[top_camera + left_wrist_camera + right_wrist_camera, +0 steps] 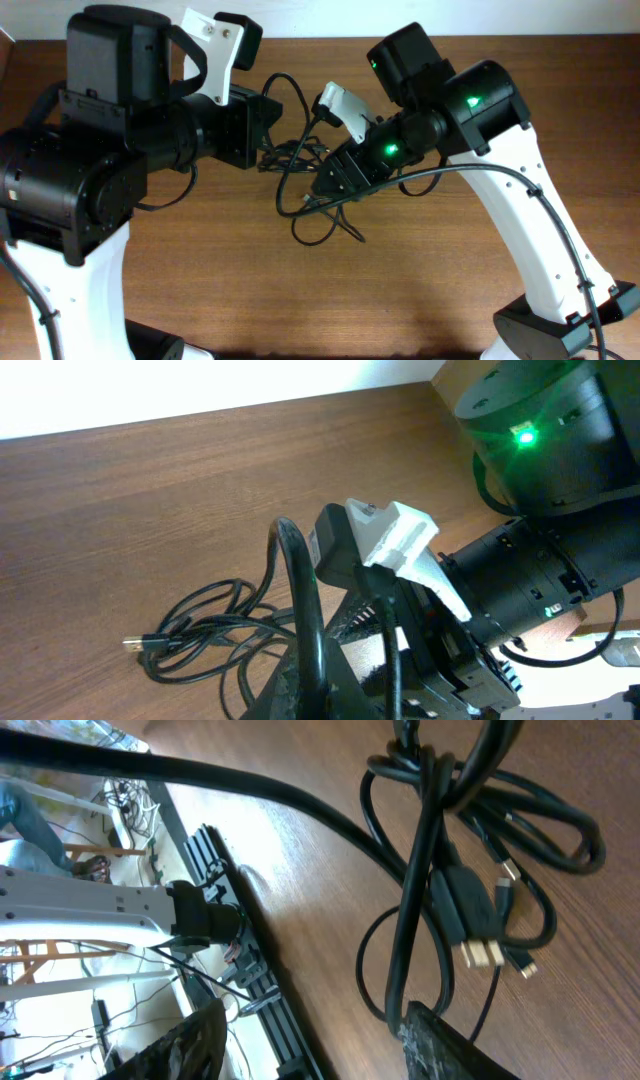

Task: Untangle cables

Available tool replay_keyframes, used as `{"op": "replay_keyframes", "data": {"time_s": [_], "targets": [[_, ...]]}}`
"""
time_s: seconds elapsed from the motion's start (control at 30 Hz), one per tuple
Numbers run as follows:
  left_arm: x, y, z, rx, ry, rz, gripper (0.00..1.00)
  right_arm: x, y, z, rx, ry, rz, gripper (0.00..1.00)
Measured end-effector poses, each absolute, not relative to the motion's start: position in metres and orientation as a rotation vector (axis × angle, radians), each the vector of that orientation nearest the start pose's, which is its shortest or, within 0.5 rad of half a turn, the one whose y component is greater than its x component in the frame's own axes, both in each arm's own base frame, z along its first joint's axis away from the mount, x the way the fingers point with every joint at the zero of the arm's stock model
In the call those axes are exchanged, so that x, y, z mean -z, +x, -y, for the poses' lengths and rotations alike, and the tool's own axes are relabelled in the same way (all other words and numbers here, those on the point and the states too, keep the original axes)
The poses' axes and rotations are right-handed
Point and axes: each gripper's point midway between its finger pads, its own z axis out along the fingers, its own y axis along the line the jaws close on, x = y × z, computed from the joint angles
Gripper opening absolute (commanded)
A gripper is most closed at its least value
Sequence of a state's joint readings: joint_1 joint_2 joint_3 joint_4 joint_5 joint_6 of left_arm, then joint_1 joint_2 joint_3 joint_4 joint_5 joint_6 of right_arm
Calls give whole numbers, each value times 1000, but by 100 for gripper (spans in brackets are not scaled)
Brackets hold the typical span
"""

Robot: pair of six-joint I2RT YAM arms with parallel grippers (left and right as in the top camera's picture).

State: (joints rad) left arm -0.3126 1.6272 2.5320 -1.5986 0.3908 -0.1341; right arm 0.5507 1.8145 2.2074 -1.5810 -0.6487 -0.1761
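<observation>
The cables are thin black cords tangled in loose loops at the middle of the table. In the left wrist view they lie at the lower left, with a metal-tipped plug. In the right wrist view they cross in a knot, with two plugs below it. My left gripper is at the tangle's left edge and is shut on a black cord that rises between its fingers. My right gripper hangs over the tangle. Its fingers are wide apart, and one cord runs along the right finger.
The table is brown wood. The two arms meet nose to nose above the tangle. The right arm's white-and-black wrist fills the right side of the left wrist view. A thick black arm wire crosses the right wrist view. The table's edge and a metal rail show there.
</observation>
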Motion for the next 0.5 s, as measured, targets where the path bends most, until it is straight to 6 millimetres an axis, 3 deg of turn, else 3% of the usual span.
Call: {"op": "replay_keyframes", "data": {"time_s": [0.1, 0.17, 0.2, 0.3, 0.37, 0.4, 0.43, 0.5], "targets": [[-458, 284, 157, 653, 403, -2254, 3, -320, 262, -279, -968, -1134, -2482, 50], [-468, 283, 155, 646, 402, -2216, 2, -320, 264, -280, -962, -1134, -2471, 51], [-475, 280, 154, 645, 403, -2193, 2, -321, 267, -282, -961, -1134, -2460, 48], [-482, 274, 152, 647, 403, -2169, 2, -320, 271, -284, -949, -1141, -2444, 18], [-483, 274, 153, 652, 397, -2168, 1, -320, 273, -284, -949, -1137, -2438, 20], [-484, 275, 153, 656, 392, -2162, 1, -321, 274, -285, -949, -1136, -2431, 17], [-488, 277, 155, 666, 389, -2148, 1, -320, 274, -285, -949, -1135, -2433, 4], [-489, 276, 156, 682, 390, -2141, 2, -321, 275, -286, -948, -1135, -2431, 4]]}}
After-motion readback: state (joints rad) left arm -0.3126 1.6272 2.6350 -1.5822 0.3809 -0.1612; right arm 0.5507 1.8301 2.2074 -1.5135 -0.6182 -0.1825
